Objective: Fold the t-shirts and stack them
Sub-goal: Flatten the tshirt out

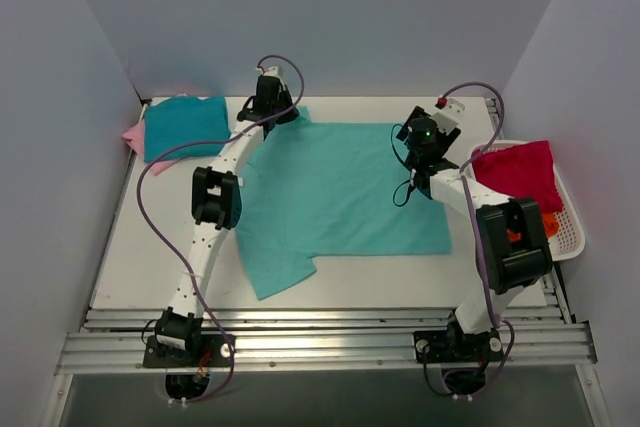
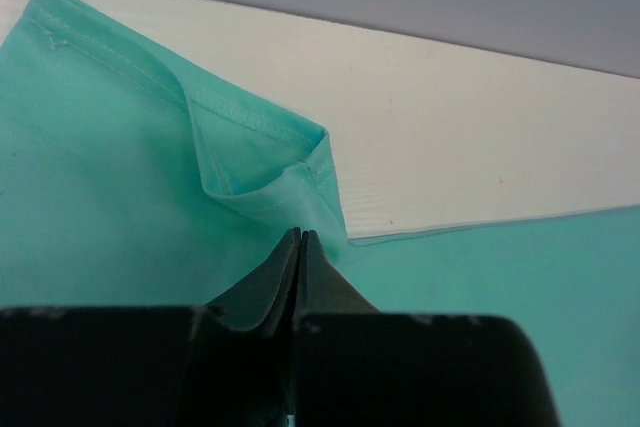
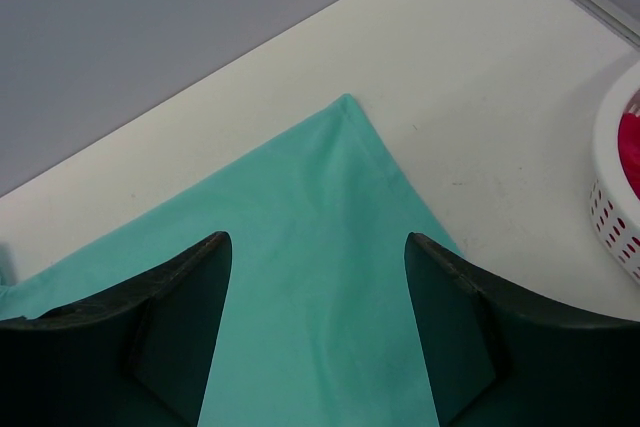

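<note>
Tee (image 1: 345,197) mint, spread flat | left fingers (image 2: 268,295) pinching its edge | right fingers (image 3: 170,332) apart

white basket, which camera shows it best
Top external: the white basket shows nearly whole at the far right, with a crimson t-shirt piled in it. Right wrist catches only a slice of its slotted wall. Left wrist shows none of it.
</note>
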